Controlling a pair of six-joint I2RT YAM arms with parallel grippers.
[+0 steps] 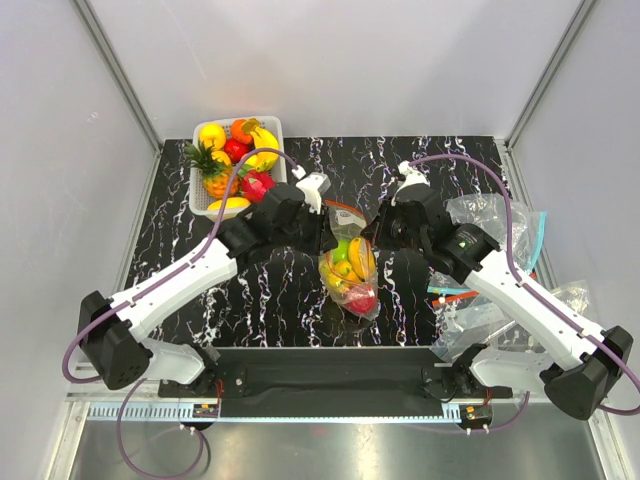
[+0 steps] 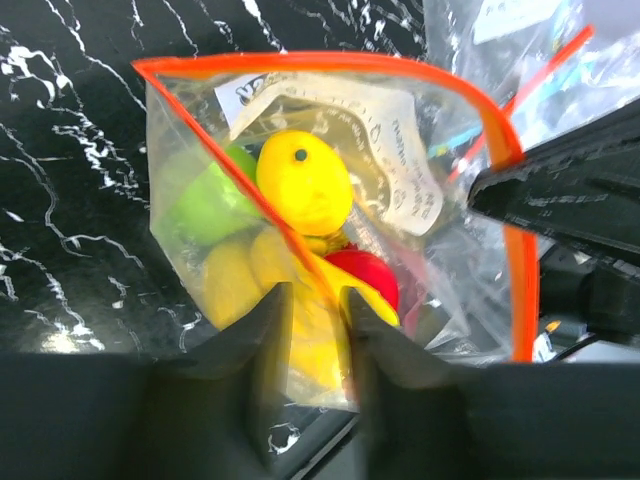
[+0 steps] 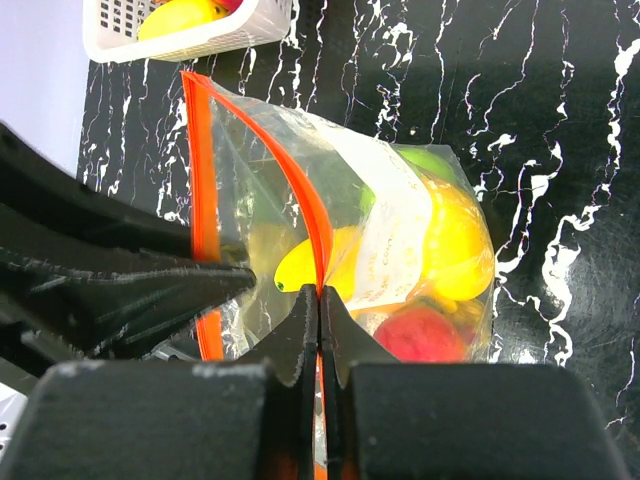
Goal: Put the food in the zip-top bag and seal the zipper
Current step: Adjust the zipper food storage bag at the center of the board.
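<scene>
The zip-top bag (image 1: 350, 272) hangs over the table's middle with its mouth held open. Inside are a yellow fruit (image 2: 303, 180), a green apple (image 2: 205, 205), a red apple (image 3: 420, 333) and a banana bunch (image 3: 295, 268). My right gripper (image 3: 320, 305) is shut on one lip of the orange-red zipper (image 3: 312, 225). My left gripper (image 2: 318, 320) stands at the other lip. Its fingers (image 2: 265, 335) are slightly apart, with the zipper strip (image 2: 290, 245) and bag film running between them. In the top view the left gripper (image 1: 328, 240) and right gripper (image 1: 372, 232) flank the bag's far end.
A white basket (image 1: 195, 170) with more toy fruit stands at the back left; it also shows in the right wrist view (image 3: 200, 40). Several spare clear bags (image 1: 490, 220), one with a teal strip (image 1: 536, 240), lie at the right beside my right arm.
</scene>
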